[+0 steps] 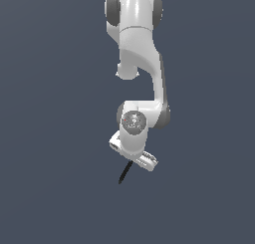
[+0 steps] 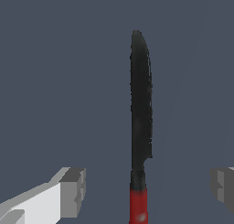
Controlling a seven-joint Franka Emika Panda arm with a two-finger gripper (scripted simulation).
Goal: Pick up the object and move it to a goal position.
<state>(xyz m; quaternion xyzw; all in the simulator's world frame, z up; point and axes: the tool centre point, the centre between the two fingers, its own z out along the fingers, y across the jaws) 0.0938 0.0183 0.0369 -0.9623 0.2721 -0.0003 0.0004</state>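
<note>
End effector (image 2: 146,189) fingers spread wide, gripping nothing; black stick (image 2: 140,109) (red end nearest the camera) lies centred between them, untouched.

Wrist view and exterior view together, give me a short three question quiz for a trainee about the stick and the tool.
1. True or false: in the wrist view the tool is shut on the stick.
2. Which colour is the stick's end nearest the camera in the wrist view? A) red B) green C) white
3. In the exterior view, what dark thing shows just below the tool?

Key
1. False: its fingers stand apart on either side of the stick, with gaps showing.
2. A
3. The stick, lying slanted.
</note>
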